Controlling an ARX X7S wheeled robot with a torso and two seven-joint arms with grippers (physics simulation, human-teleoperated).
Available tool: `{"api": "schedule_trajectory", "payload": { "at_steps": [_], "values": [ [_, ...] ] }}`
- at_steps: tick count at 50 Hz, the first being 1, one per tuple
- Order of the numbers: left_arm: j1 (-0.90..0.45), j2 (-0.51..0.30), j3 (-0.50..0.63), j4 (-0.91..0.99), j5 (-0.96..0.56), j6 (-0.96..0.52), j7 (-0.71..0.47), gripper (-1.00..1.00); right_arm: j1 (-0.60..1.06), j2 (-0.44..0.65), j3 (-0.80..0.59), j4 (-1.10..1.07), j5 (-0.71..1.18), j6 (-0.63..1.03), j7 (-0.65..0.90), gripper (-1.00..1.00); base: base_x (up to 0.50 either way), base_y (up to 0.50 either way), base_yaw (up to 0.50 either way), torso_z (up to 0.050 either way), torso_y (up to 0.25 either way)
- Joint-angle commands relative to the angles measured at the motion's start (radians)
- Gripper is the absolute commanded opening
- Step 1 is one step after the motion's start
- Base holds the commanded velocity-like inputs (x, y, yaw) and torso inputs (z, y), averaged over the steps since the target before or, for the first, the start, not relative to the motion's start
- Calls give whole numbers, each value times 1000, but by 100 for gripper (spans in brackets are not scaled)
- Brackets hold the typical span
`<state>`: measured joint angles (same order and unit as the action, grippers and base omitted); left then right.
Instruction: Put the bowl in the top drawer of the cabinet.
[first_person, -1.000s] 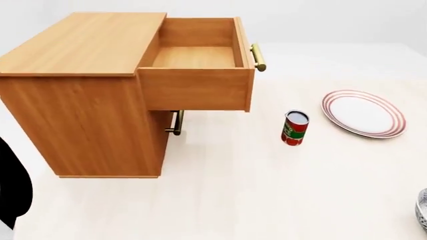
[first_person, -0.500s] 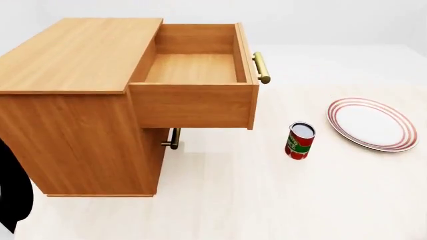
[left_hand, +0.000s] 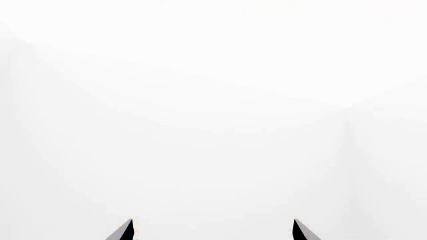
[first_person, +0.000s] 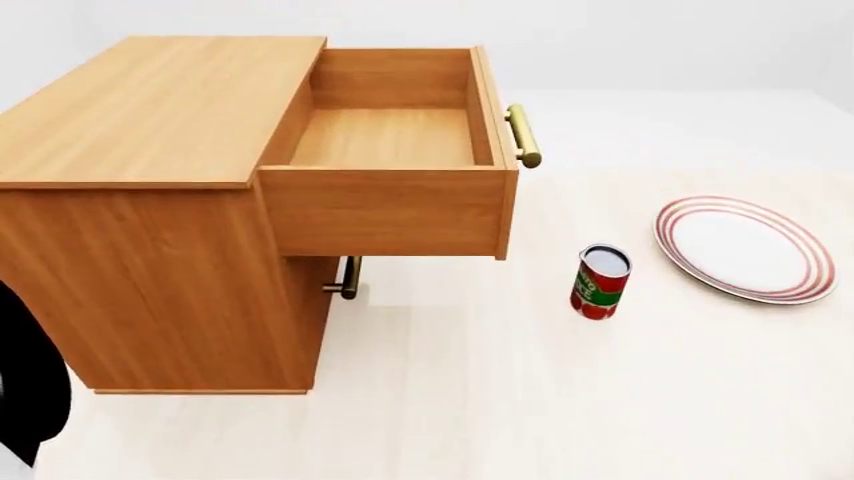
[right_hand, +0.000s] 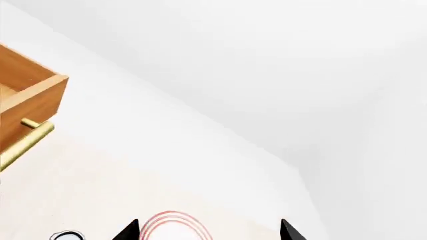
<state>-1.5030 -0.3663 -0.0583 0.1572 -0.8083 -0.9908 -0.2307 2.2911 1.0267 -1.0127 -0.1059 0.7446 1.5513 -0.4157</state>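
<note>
The bowl is out of view in every frame. The cabinet (first_person: 147, 200) stands at the left of the head view, with its top drawer (first_person: 387, 135) pulled out towards the right and empty inside. The drawer's brass handle (first_person: 523, 135) faces the table's middle. In the right wrist view a corner of the drawer (right_hand: 30, 92) and its handle (right_hand: 27, 142) show. My left gripper (left_hand: 213, 231) is open against a blank white background. My right gripper (right_hand: 208, 231) is open too, holding nothing. Neither gripper shows in the head view.
A red can (first_person: 599, 282) stands upright to the right of the cabinet. A red-ringed white plate (first_person: 751, 248) lies further right. The lower drawer is shut, its handle (first_person: 350, 277) under the open drawer. A black part of my left arm (first_person: 27, 400) shows at the left edge.
A second ago the view sat differently and a speckled rim showed at the lower right edge; it has left the frame. Over the last half second nothing has visibly moved.
</note>
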Motion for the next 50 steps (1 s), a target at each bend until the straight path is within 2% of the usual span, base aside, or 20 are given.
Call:
{"api": "schedule_trajectory", "payload": {
  "at_steps": [1,5,11,19,27,34,40,50],
  "values": [
    [7,3,-3,1,-7,10,2,100,64,121,-293,-139,-635,19,-706,100,0,0,0,0,0],
    [2,3,-1,5,-11,6,-1,100,51,159,-357,-248,-771,19,-863,100,0,0,0,0,0],
    [-4,2,1,12,-17,0,-5,100,27,230,-437,-335,-786,-30,-956,100,0,0,0,0,0],
    [-1,1,1,17,-22,-3,-11,100,12,304,-567,-346,-875,-74,-1044,100,0,0,0,0,0],
    [2,2,2,13,-25,-1,-13,100,-114,380,-544,-374,-801,-48,-931,100,0,0,0,0,0],
    [0,1,-2,21,-33,-6,-21,100,-260,464,-435,-416,-516,-27,-648,100,0,0,0,0,0],
    [-10,-2,-15,43,-55,-28,-39,100,-319,527,-423,-405,-318,-55,-452,100,0,0,0,0,0],
    [-7,-4,-12,47,-57,-25,-43,100,-326,544,-416,-355,-240,-61,-411,100,0,0,0,0,0]
  ]
}}
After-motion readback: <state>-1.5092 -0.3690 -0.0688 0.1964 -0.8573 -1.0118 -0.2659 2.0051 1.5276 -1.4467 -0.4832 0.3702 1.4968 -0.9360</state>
